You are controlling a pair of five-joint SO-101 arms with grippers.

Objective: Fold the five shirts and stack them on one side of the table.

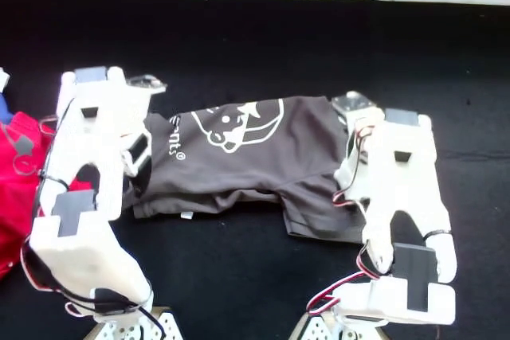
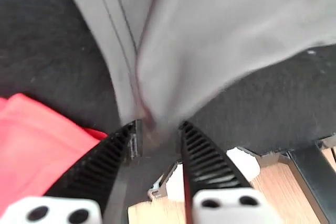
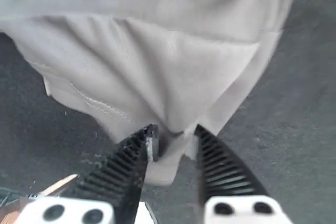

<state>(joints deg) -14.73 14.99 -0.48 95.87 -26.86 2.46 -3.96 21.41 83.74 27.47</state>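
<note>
A dark grey shirt (image 1: 239, 153) with a white print lies across the middle of the black table, partly folded. The left gripper (image 2: 157, 129) is partly open and opening over the shirt's cloth (image 2: 210, 30) at its left edge, next to the red shirt. On the other side, the right gripper (image 3: 172, 134) is partly open and opening over a fold of the same grey shirt (image 3: 157, 66) at its right edge. In the high view the left arm (image 1: 96, 141) and the right arm (image 1: 398, 173) stand at the two ends of the shirt, hiding both grippers.
A red shirt (image 1: 20, 165) lies bunched at the table's left edge, also seen as red cloth (image 2: 37, 140) beside the left gripper. A bit of blue and white cloth (image 1: 3, 97) shows at the far left. The black table (image 1: 279, 37) stretches behind the shirt.
</note>
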